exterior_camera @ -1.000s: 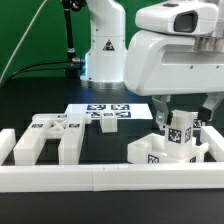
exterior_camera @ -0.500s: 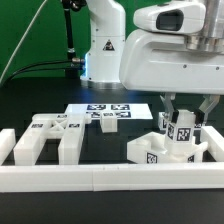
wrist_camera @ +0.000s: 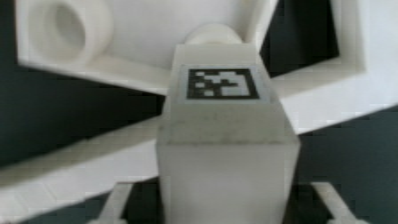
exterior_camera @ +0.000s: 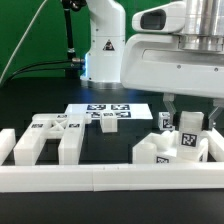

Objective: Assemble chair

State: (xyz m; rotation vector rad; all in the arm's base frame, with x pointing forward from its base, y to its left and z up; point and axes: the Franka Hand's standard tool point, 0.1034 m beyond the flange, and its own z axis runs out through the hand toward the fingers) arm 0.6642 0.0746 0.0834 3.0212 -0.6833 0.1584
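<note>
Gripper [exterior_camera: 189,119] points down, seemingly clamping upright leg [exterior_camera: 190,141] (tag facing out).

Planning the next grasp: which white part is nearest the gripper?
The upright tagged post at the exterior view's right, in the gripper; the slotted panel lies far off.

In the exterior view, the wall [exterior_camera: 90,178] runs along the bottom of the frame. Just behind it, at lower right, sits a panel [exterior_camera: 150,152]. On its right part the leg [exterior_camera: 188,138] stands upright, under my gripper [exterior_camera: 190,114] and between its fingers. A slotted panel [exterior_camera: 48,138] lies at lower left. The marker board [exterior_camera: 100,108] lies at centre with a cube [exterior_camera: 108,123] at its near edge, and my base [exterior_camera: 105,45] stands behind.
</note>
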